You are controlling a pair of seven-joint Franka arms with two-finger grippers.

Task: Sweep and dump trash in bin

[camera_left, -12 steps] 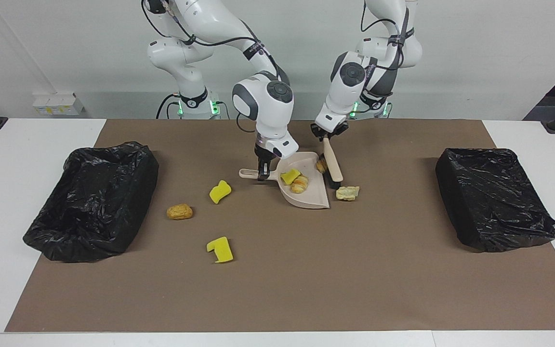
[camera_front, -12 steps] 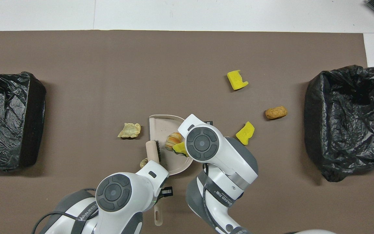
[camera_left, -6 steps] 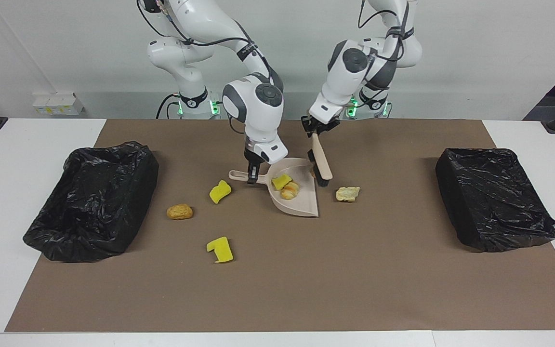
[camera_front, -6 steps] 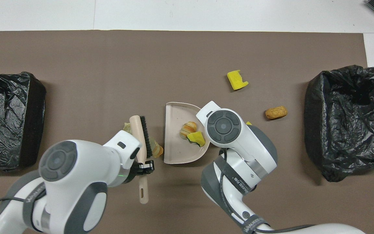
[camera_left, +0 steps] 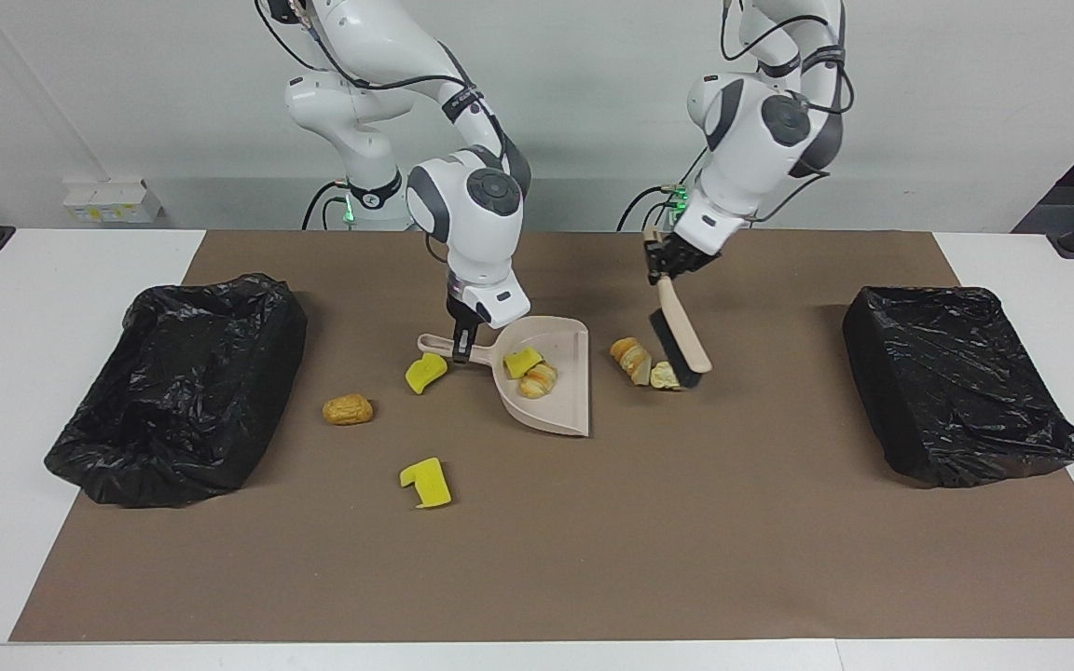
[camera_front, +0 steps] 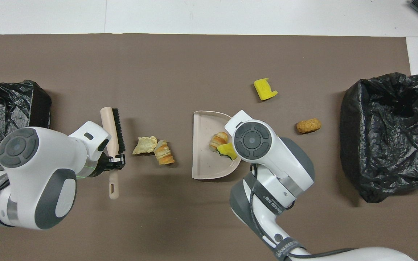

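We see a brown mat [camera_left: 686,522] covering the white bench [camera_left: 24,308], plus a small white box [camera_left: 108,202] by the wall.

You have a matt brown paper-like sheet [camera_left: 593,540] over the smooth white surface [camera_left: 24,373]. Both bins wear crinkled, glossy black plastic liners [camera_left: 178,382] [camera_left: 961,382]. The dustpan [camera_left: 551,391] looks like smooth matt beige plastic, and the brush [camera_left: 681,340] matches it, with black bristles. The yellow sponge chunks [camera_left: 427,483] look porous and dull; the pastry lumps [camera_left: 348,409] look crusty and rough. The arms' shells [camera_front: 38,174] are glossy white plastic.
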